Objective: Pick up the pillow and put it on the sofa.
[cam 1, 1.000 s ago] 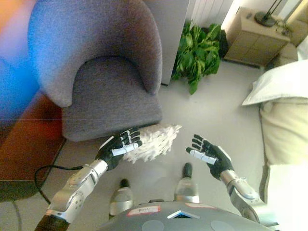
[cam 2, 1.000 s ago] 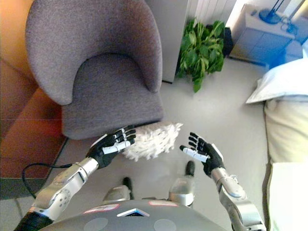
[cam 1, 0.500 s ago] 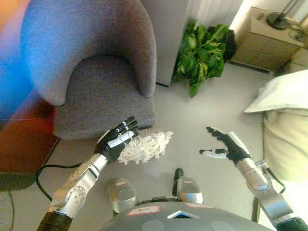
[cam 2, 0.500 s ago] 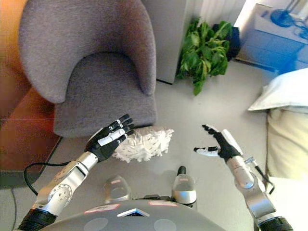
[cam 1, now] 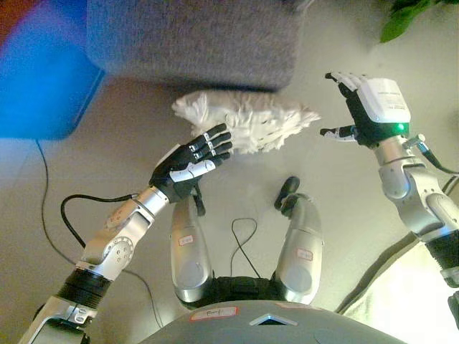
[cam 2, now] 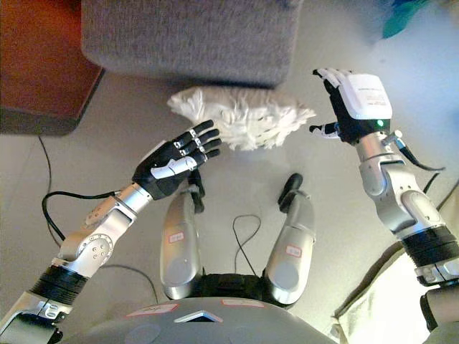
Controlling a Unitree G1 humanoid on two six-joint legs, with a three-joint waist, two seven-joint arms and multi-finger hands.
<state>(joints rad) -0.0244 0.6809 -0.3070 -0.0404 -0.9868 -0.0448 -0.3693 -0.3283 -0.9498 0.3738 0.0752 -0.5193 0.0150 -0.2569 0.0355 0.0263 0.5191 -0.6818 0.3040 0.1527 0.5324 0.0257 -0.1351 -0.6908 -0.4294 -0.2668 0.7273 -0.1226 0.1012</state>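
we see the shaggy white pillow [cam 2: 240, 117] lying on the pale floor [cam 2: 129, 122], just in front of the grey sofa chair [cam 2: 190, 36] and touching or nearly touching its front edge. our left hand [cam 2: 176, 159] hovers just beside the pillow's near left side, fingers straight and spread, holding nothing; we cannot tell whether the tips touch the fringe. our right hand [cam 2: 344, 107] is raised just beside the pillow's right end, fingers straight and wide, holding nothing. a red-brown piece of furniture stands left of the chair, and a green leaf [cam 1: 401, 18] shows at the upper right
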